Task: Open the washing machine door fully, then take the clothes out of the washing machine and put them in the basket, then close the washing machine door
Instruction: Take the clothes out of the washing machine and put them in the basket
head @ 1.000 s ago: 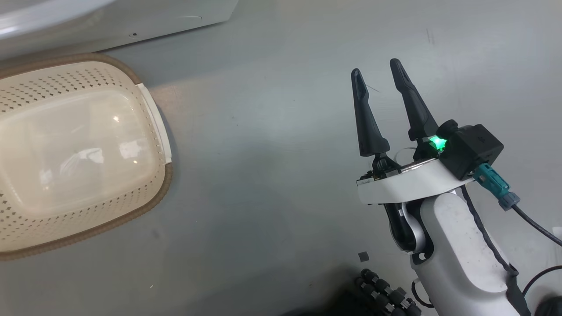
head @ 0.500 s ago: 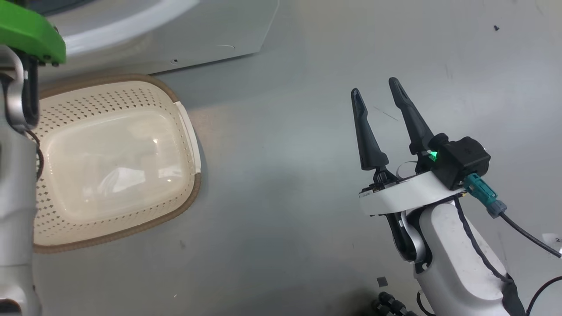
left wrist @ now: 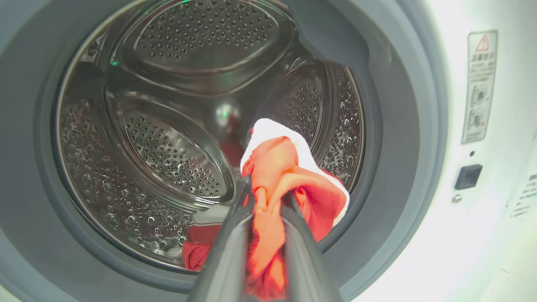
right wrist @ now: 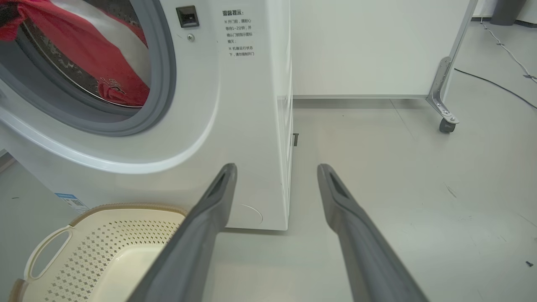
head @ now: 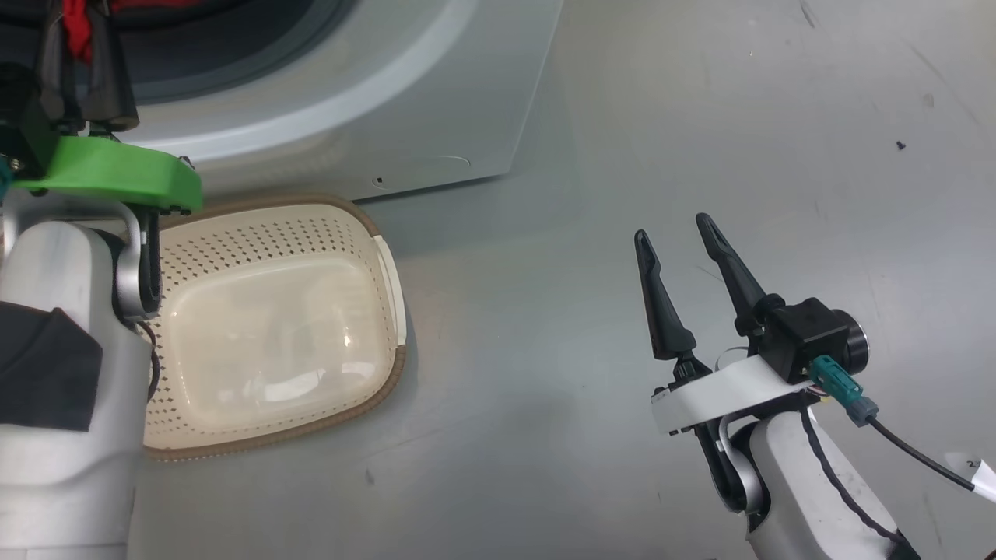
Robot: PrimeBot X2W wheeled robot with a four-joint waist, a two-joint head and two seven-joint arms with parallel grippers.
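My left gripper [left wrist: 266,188] is shut on the red and white clothes [left wrist: 285,167] at the mouth of the steel drum [left wrist: 168,147]; more red fabric trails down over the grey gasket [left wrist: 390,126]. In the head view the left gripper [head: 78,54] sits at the upper left before the washing machine [head: 436,93], red cloth [head: 75,17] between its fingers. The cream basket [head: 257,233] stands on the floor right under the opening, with nothing in it. My right gripper [head: 672,229] hovers open over the floor to the basket's right. The washing machine door is out of view.
The right wrist view shows the washing machine [right wrist: 235,109], the clothes [right wrist: 92,54] hanging in its opening, the basket [right wrist: 96,247] and my right gripper [right wrist: 277,167]. A white panel on a castor [right wrist: 447,126] stands behind, with a cable [right wrist: 495,84] on the grey floor.
The head camera has tilted, bringing the washer's opening and my left arm with the red cloth into view. The right gripper has stayed open in about the same pose.
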